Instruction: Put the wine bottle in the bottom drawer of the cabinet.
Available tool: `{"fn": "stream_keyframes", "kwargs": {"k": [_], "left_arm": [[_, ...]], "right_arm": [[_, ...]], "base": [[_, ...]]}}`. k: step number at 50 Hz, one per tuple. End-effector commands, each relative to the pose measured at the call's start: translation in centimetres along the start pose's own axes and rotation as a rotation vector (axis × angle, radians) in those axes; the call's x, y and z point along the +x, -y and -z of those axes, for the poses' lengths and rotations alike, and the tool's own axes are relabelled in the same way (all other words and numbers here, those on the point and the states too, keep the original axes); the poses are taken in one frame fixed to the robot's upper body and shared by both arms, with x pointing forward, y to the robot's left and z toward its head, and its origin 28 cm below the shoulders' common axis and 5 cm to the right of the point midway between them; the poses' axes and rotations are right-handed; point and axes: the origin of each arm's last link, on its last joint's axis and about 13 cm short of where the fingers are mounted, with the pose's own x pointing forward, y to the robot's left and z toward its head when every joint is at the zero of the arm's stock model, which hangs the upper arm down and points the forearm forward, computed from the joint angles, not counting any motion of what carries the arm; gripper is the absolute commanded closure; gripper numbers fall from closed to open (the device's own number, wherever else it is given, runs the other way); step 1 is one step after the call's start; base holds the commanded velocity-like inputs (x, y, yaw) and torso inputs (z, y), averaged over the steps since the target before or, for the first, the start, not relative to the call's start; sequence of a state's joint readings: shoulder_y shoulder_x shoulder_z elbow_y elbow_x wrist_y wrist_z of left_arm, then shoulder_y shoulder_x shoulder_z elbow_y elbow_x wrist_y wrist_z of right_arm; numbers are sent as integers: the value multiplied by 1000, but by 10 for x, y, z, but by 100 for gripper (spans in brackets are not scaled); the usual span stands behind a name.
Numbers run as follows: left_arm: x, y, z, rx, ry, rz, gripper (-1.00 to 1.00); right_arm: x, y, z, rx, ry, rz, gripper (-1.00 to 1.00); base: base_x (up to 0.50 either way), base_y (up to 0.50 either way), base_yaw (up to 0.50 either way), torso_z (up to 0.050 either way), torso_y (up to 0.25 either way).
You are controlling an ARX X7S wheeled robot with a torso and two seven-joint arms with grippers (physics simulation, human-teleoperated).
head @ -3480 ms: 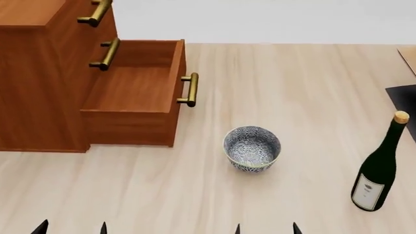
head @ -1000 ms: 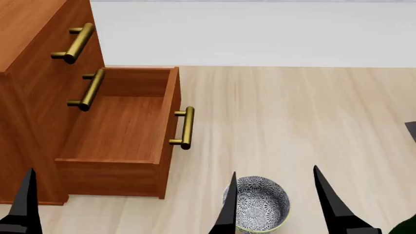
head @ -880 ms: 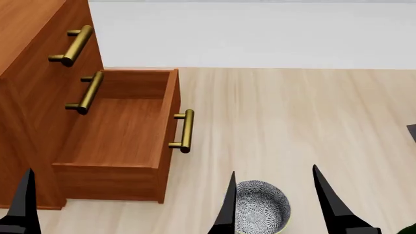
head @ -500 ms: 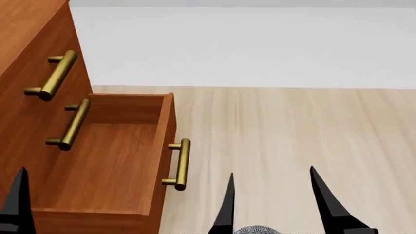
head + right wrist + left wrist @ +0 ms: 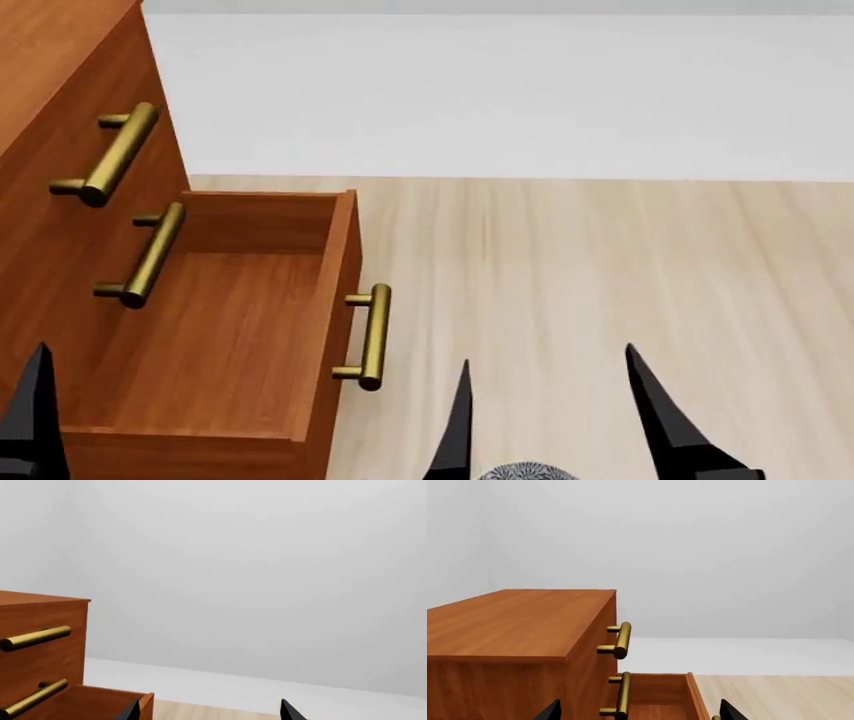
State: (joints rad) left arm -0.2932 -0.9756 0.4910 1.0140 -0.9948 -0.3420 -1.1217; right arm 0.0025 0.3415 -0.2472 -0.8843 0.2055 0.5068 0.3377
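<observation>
Bottle nowhere in any view. Bottom drawer (image 5: 220, 340) pulled out from cabinet (image 5: 60, 60) at head view's left, plain wood floor bare, brass bar handle (image 5: 367, 335) on front. Two upper brass handles (image 5: 114, 155) on shut fronts above. Right gripper (image 5: 547, 415) over pale wood floor (image 5: 601, 270) just right of drawer, black fingers spread wide, nothing between. Sliver of patterned bowl (image 5: 523, 471) at bottom edge, probably beneath that gripper. Left gripper (image 5: 637, 711): only tips showing, apart, empty.

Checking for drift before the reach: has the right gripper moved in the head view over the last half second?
Yes, slightly. The right gripper has shifted a little left, toward the bottom drawer's handle, which has held its place in the view.
</observation>
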Motion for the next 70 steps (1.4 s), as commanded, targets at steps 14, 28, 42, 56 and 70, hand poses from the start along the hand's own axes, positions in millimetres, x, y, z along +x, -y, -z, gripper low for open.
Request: {"fn": "stream_keyframes", "kwargs": {"k": [14,28,42,56,70], "left_arm": [[0,0,1,0,4,-1,-100],[-1,0,0,0,10,4,-100],[-1,1,0,-1,8,2,-100],[-1,0,0,-1,10,1,-100],[-2,2,0,-2,8,7,-100]], "right_arm": [[0,-1,-2,-19,0,-10,-100],[0,-1,-2,-19,6,-11,-100],[0,2,-2,2,1,3,-100],[-3,13,-10,-25,6,65,-100],[-13,23,-13,-72,-8,103,-100]], "base": [[0,0,0,0,0],[1,194,0,0,0],[1,195,0,0,0],[0,0,0,0,0],[0,0,0,0,0]]}}
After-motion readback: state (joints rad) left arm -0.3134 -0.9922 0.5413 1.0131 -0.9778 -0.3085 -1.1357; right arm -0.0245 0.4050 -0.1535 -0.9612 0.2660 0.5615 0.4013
